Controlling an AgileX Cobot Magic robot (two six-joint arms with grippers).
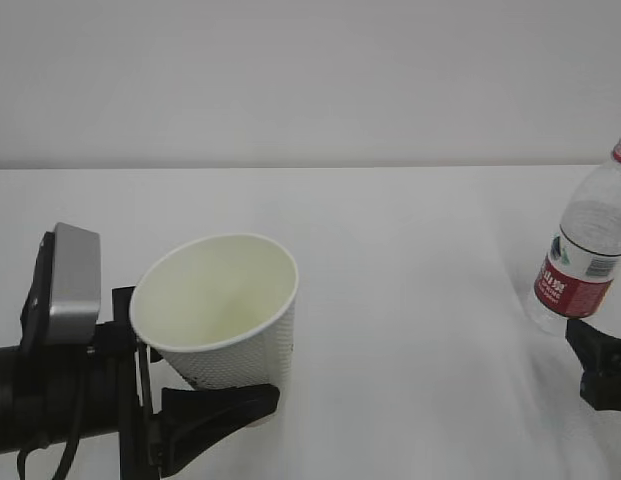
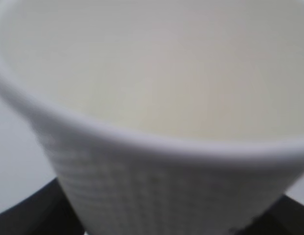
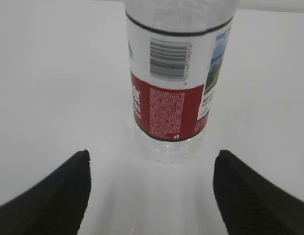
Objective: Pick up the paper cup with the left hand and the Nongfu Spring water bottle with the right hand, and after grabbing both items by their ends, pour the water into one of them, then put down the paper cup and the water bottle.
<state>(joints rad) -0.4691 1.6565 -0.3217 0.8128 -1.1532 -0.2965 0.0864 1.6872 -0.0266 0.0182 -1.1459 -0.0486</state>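
The left hand (image 1: pixel 215 400) grips the paper cup (image 1: pixel 222 318) near its lower end, black fingers (image 1: pixel 218 408) pressed against the dimpled white wall, and the cup leans with its mouth turned toward the exterior camera so the pale cream inside shows. From the left wrist view the cup (image 2: pixel 156 161) fills nearly the whole picture, blurred, with dark fingers at the bottom corners; whether any liquid lies inside cannot be told. At the far right of the white bench (image 1: pixel 410 260) the Nongfu Spring water bottle (image 1: pixel 587 250) stands upright, red neck ring at the top and red-and-white label around its middle. The right hand (image 3: pixel 152 196) sits just short of the bottle (image 3: pixel 174 83), its fingers (image 3: pixel 58 191) spread wide on either side and touching nothing.
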